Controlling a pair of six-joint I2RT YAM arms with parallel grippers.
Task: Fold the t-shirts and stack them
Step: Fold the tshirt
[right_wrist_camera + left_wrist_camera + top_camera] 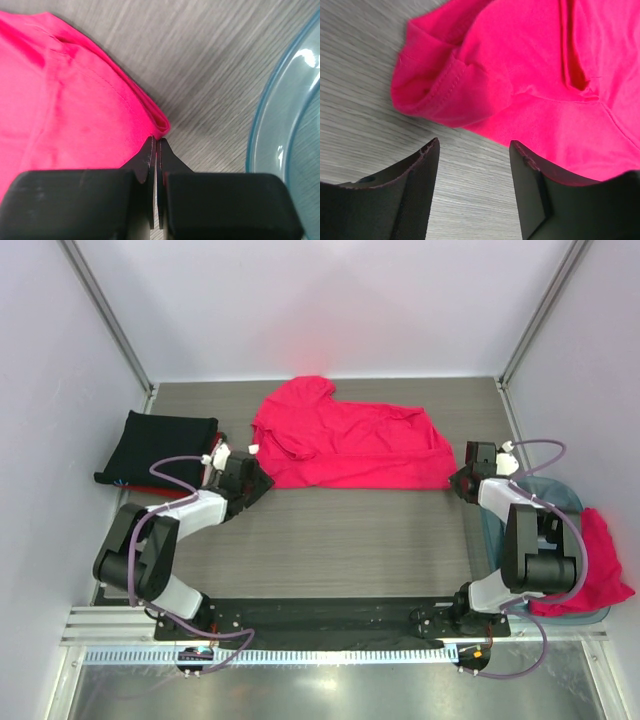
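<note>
A bright pinkish-red t-shirt [345,440] lies partly folded across the far middle of the table. My left gripper [255,480] is open at its near left corner. In the left wrist view the open gripper [474,150] frames bare table just short of a hemmed edge of the shirt [520,65]. My right gripper [458,483] is at the shirt's near right corner. In the right wrist view this gripper [156,142] is shut, pinching the folded corner of the shirt [75,100]. A folded black t-shirt [155,445] lies at the far left.
A clear blue tub [490,530] stands at the right by the right arm, and its rim shows in the right wrist view [265,110]. Another pinkish-red garment [600,560] hangs over its right side. Metal frame posts and white walls enclose the table.
</note>
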